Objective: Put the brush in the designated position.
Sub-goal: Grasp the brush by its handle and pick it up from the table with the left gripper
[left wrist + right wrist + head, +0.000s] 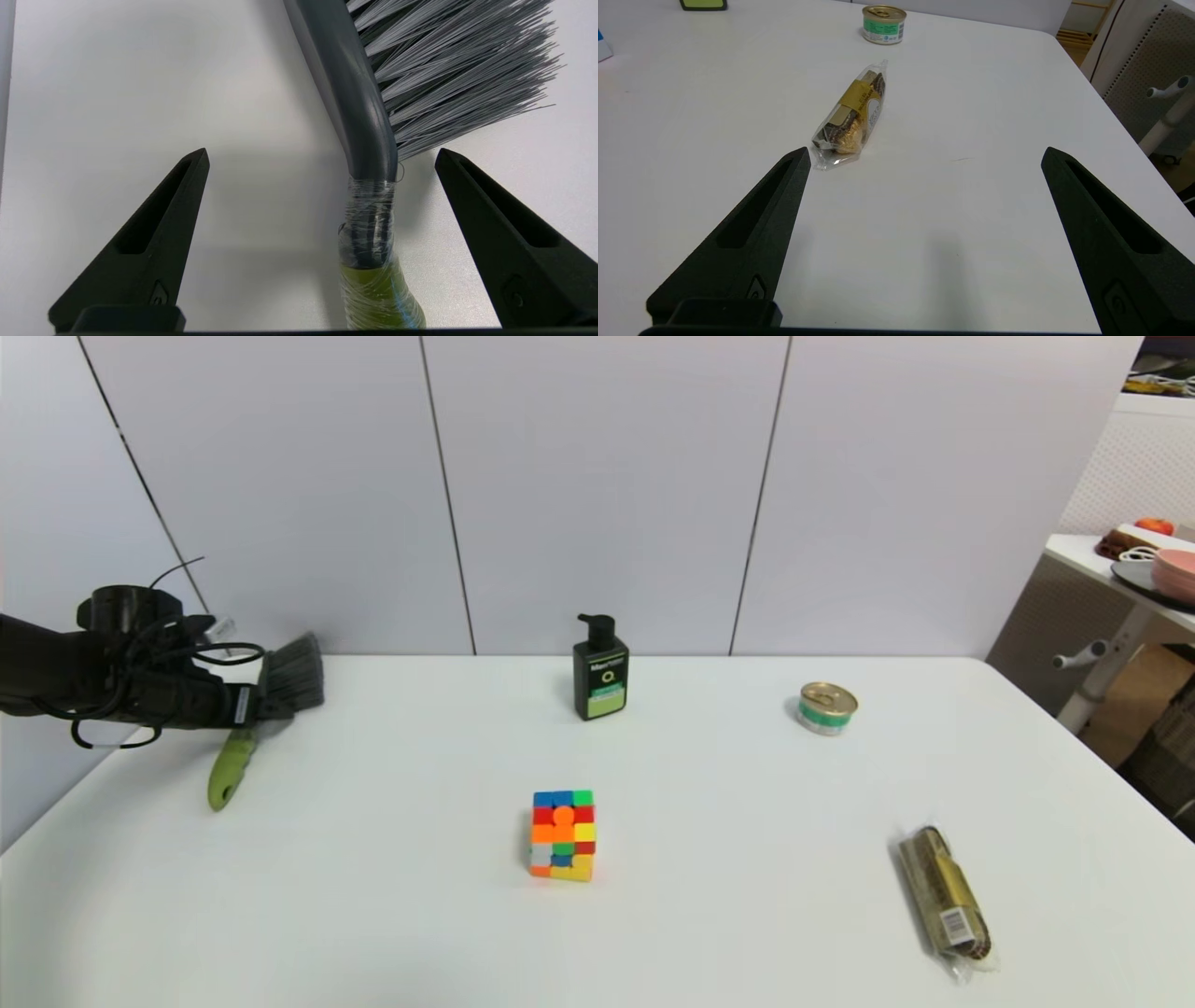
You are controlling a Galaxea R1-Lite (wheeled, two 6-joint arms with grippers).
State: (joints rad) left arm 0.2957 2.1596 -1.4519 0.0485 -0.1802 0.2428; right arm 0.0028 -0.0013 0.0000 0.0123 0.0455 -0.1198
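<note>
The brush [231, 773] lies at the table's far left, its olive-green handle pointing toward me and its dark grey bristles [295, 675] toward the wall. My left gripper [254, 706] hovers over the dark grey neck [362, 116]. In the left wrist view the left gripper [322, 151] is open. Its fingers [154, 233] stand on either side of the neck and do not touch it. The right gripper [925, 149] is open and empty above the table's right side, out of the head view. The designated position has no mark on the white tabletop [373, 896], so I cannot tell where it is.
A colourful puzzle cube [562, 835] sits mid-table. A dark pump bottle [600, 670] stands at the back centre and a small tin can [827, 707] at the back right. A wrapped snack pack [943, 894] lies front right. Another table [1120, 569] stands off to the right.
</note>
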